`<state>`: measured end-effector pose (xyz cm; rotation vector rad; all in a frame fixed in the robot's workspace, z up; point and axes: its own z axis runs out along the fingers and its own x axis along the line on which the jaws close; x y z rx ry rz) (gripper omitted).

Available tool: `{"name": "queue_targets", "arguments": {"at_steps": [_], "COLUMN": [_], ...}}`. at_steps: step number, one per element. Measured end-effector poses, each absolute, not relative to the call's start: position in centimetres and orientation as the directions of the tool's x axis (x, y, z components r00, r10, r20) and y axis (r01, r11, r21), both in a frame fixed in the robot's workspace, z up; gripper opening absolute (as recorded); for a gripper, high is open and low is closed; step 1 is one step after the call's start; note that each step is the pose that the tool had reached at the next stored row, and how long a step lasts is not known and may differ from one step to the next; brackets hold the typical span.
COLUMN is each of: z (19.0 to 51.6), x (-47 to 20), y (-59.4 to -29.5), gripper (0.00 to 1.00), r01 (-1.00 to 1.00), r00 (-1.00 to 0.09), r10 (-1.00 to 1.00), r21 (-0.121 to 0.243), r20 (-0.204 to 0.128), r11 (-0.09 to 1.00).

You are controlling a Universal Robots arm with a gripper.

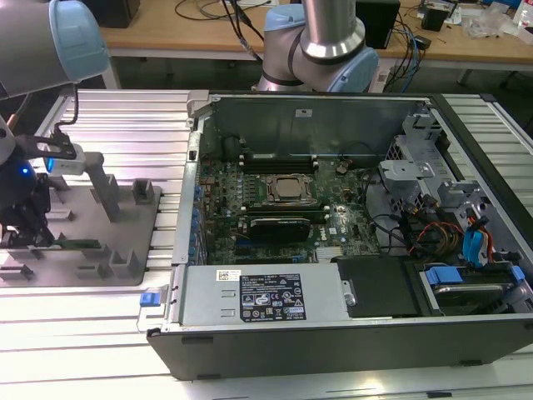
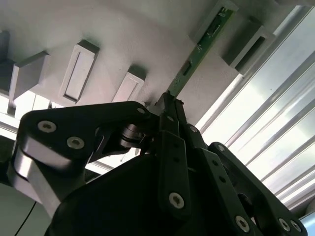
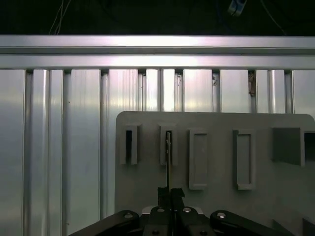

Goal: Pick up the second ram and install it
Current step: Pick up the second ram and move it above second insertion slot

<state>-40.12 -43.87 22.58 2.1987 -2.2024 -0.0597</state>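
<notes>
Pick-up step: the gripper (image 2: 170, 102) is clamped on one end of the second ram (image 2: 199, 49), which stands on edge in the grey holder tray (image 3: 216, 123) (beside the open computer case (image 1: 333, 337)). Freeing it likely calls for a straight, untilted lift.

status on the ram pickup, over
gripper shut on ram stick. stick on edge in grey holder. open computer case off to the exterior view's right.

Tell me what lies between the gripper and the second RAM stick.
Nothing. In the second wrist view the gripper is closed on one end of the green RAM stick, which stands on edge in the grey holder.
</notes>
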Motion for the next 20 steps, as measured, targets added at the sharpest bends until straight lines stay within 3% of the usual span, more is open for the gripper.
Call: {"name": "queue_targets", "arguments": {"at_steps": [20], "z": [26.0], "x": [-40.1], "y": [-43.6], "gripper": [0.09], "r01": [-0.999], "r00": [-0.002], "r10": [-1.0], "r21": [0.048], "r20": [-0.007], "r11": [0.001]}}
